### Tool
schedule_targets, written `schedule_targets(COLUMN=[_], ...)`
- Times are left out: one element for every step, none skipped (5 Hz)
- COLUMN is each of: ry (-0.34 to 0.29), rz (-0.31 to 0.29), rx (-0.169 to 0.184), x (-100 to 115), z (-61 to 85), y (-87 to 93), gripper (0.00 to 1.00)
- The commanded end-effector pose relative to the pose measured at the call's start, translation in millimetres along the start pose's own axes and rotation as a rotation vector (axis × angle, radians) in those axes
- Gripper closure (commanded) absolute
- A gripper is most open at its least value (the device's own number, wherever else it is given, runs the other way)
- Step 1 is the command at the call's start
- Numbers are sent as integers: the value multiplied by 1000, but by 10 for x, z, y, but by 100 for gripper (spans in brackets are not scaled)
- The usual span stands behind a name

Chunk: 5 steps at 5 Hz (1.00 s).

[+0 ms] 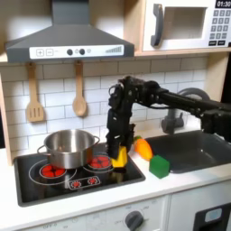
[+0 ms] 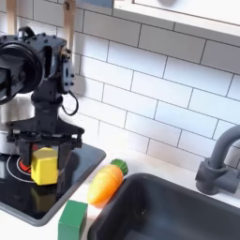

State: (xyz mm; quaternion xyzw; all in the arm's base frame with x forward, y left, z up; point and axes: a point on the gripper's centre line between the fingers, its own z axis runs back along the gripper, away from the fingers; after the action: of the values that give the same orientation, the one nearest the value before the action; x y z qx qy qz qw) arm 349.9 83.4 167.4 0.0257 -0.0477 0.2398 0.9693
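In the first exterior view, far left on the tiled wall hang a wooden spatula and a wooden spoon under the range hood. Below them a steel pot sits between the two red burners, toward the back of the black stovetop. Right of the pot the gripper points straight down over the stove's right edge, jaws partly closed around a yellow block; the block is pinched on two sides and sits just above or on the stove surface, contact not resolvable. Just right of the block, an orange carrot lies tilted on the counter strip between stove and sink, near the gripper but apart from it. In front of the carrot, a green block rests at the sink's near left corner. Grey faucet at the back of the sink, microwave upper right. In the second exterior view: gripper at left, fingers flanking the yellow block, shadow directly under it on the stovetop; carrot right of it with its green top pointing away, green block at the bottom edge, sink and faucet at right
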Motion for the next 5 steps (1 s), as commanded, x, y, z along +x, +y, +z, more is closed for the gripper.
schedule_targets(ry=[5, -2, -15, -72, -55], rz=[-43, -56, -50, -19, -14], rx=[8, 10, 11, 30, 36], x=[-125, -127, -105, -72, -78], z=[-55, -63, -40, -19, -55], y=[58, 53, 54, 46, 99], gripper=[100, 100, 0, 0, 0])
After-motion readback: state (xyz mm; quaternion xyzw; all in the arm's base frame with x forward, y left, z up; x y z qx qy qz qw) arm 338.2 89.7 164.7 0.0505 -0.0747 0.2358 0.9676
